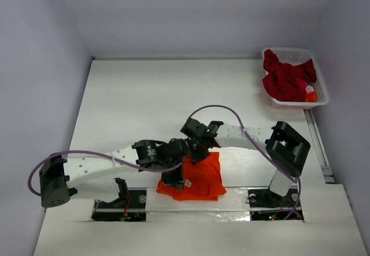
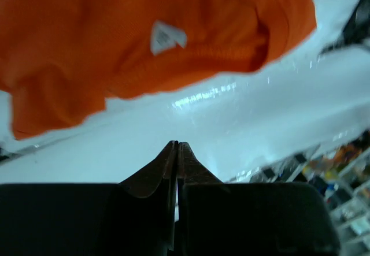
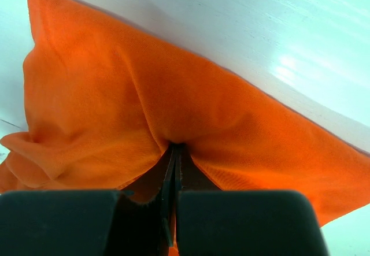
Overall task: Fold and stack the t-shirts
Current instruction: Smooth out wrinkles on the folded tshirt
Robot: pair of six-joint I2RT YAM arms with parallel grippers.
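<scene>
Pinching a fold of the orange t-shirt (image 3: 115, 94), the right jaws are closed; the left jaws, shut and empty, stand just short of it. The left arm (image 1: 98, 166) and right arm (image 1: 248, 137) bend inward over it on the worktop (image 1: 144, 94).

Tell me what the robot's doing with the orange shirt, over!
Left fingers shut, empty, near the orange t-shirt. Right fingers shut, pinching its cloth. Red t-shirt sits in the basket. Nothing in the way.
</scene>
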